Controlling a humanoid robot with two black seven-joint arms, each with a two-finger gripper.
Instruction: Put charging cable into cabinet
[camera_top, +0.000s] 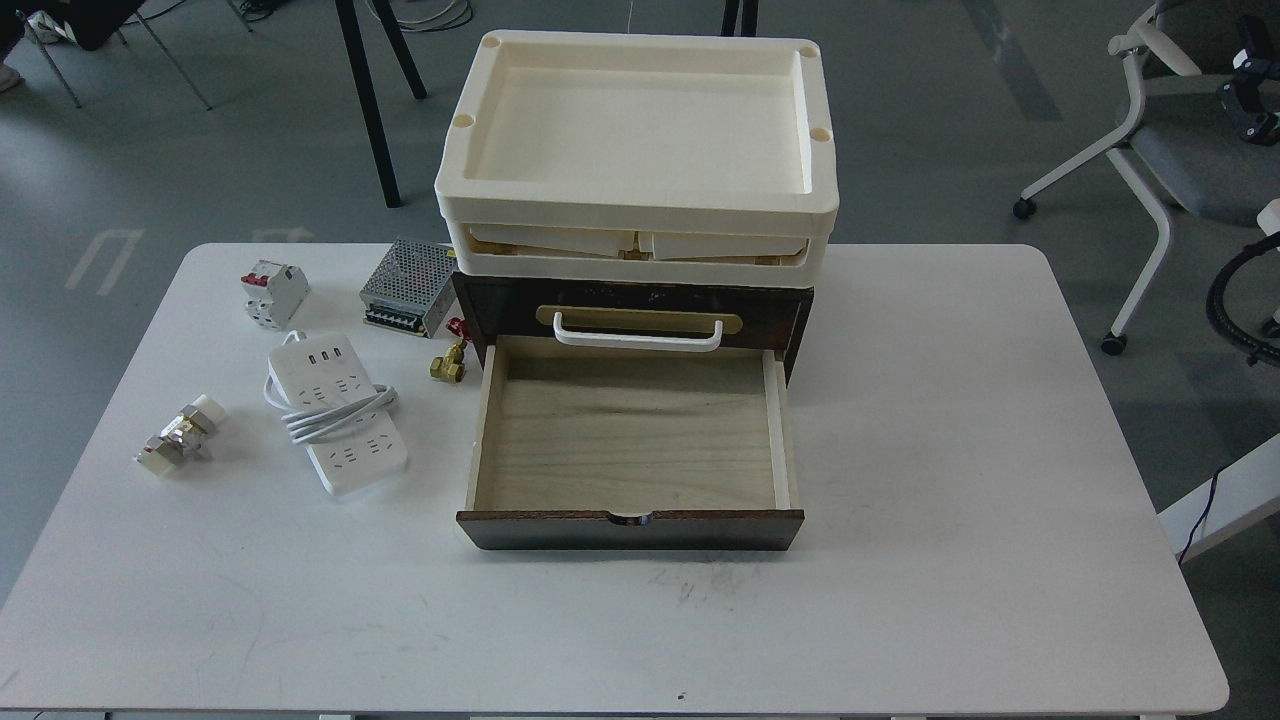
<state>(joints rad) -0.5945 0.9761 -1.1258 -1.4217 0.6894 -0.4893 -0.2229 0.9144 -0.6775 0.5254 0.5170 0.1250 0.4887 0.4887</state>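
A: Head view: where does the power strip (338, 412) lie?
B: On the white desk (950, 450), left of the cabinet (630, 310), whose bottom drawer (630, 430) stands pulled open.
A: And the robot's fingers?
B: Neither pair appears; their state cannot be told.

On the white table (950, 480), a breaker (272, 293) with red switches sits far left. A perforated metal box (408, 287) lies right of it. A brass valve (449, 365) sits nearer. A silver fitting (180, 434) lies near left. A chair (1170, 150) stands far right.
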